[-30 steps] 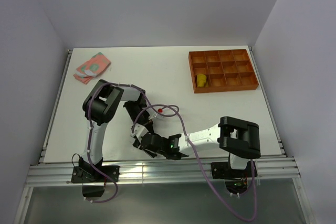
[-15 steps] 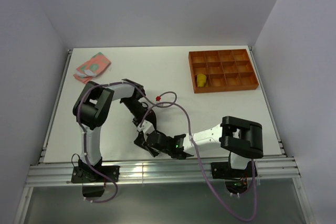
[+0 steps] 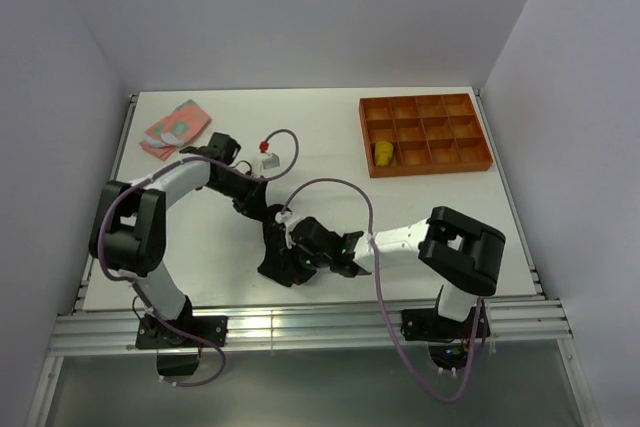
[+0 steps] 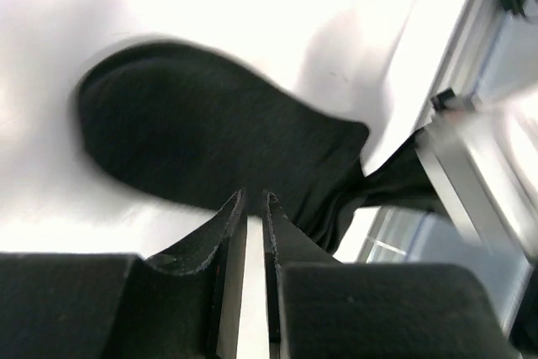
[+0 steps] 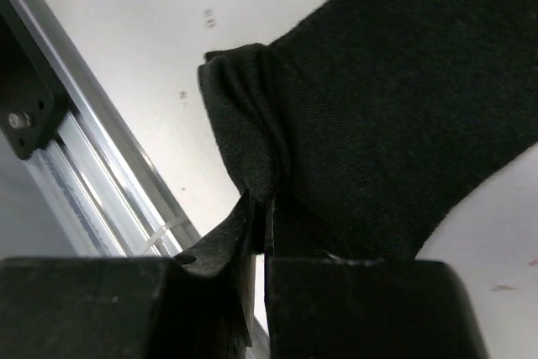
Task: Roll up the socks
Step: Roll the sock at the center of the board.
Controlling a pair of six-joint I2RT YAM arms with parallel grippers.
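The black sock lies on the white table near the front edge, its toe flat and its cuff bunched. My right gripper is shut on that bunched cuff. My left gripper has its tips over the sock's long edge. Its jaws stand a narrow slit apart, with bare table showing through and no fabric pinched. The pink sock with green patches lies at the far left. The mustard-yellow sock sits in one compartment of the orange tray.
An aluminium rail runs along the table's front edge, close to the right gripper. A purple cable loops over the table between the arms. Grey walls enclose the table on three sides.
The right gripper has shut on the sock's cuff and stayed near the front rail. The left arm swung out to the left and back, and its jaws parted slightly.
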